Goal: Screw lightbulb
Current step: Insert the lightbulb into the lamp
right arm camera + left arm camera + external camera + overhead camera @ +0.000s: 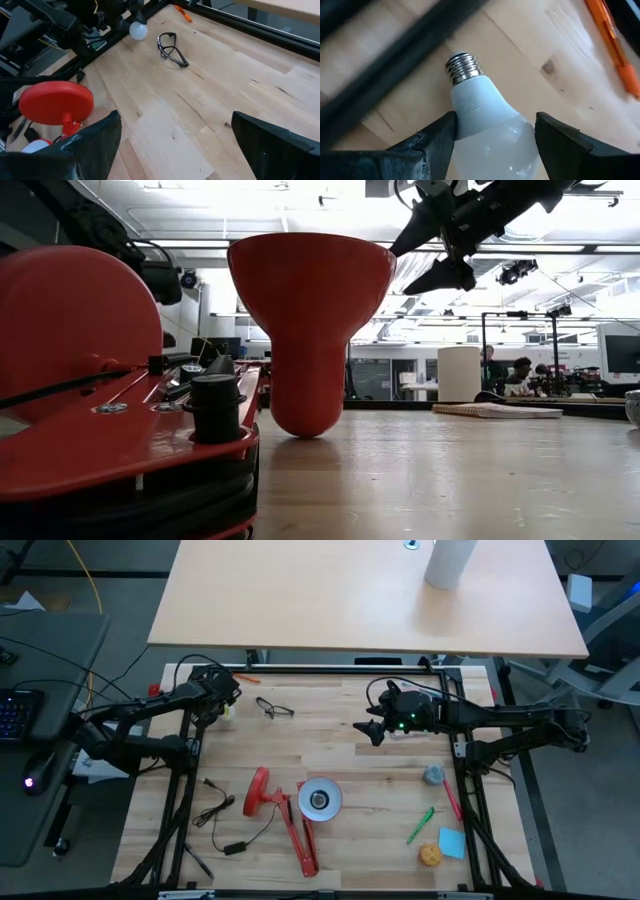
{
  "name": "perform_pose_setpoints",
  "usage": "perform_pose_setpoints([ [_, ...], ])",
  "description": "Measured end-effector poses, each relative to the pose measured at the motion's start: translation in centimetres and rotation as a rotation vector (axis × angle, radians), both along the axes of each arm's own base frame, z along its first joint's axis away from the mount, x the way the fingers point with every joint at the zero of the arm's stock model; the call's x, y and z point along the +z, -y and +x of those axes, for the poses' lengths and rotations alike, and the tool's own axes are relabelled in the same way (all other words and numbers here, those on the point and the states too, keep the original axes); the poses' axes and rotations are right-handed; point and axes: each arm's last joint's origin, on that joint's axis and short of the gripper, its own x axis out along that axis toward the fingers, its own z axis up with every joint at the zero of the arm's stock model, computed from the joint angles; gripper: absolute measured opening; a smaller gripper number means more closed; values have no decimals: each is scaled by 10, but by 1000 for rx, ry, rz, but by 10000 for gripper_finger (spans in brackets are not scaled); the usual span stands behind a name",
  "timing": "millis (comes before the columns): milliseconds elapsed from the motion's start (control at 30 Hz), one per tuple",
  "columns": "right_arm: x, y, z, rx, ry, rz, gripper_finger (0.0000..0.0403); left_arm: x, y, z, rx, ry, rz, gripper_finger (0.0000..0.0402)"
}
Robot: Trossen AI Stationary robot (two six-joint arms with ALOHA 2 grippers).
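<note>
The lightbulb (480, 107) lies on its side on the wooden table at the far left, its white globe toward my left gripper and its metal screw base (464, 67) pointing away. My left gripper (495, 145) points steeply down over it, open, one finger on each side of the globe. From the right wrist view the lightbulb (138, 31) shows under the left arm. The red lamp lies at the near middle with its white-lined shade (320, 798) facing up. My right gripper (372, 730) hangs open above the table's middle, holding nothing. My left gripper's fingers (437, 137) stand close on either side of the globe's wide part (470, 125), coming from above. I cannot tell whether they touch it. The bulb rests on the table.
A dark frame bar (395, 55) runs just past the screw base. An orange pen (615, 45) and safety glasses (275, 708) lie near the bulb. A black cable (225, 825), grey-blue lump (433, 775), green pen (420, 825), blue note (451, 842) and yellow ball (430, 855) lie nearer.
</note>
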Motion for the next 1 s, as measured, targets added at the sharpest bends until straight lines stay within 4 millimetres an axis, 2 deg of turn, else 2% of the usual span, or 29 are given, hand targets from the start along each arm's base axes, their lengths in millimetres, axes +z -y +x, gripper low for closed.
perform_pose_setpoints([
  [267,0,0,0,-5,-2,-5,367,4,1,5,131,164,-3,241],
  [667,-4,0,-3,14,-62,-28,367,4,5,8,180,186,-5,238],
  [1000,-4,0,-3,13,-63,-26,367,4,4,9,136,187,9,164],
])
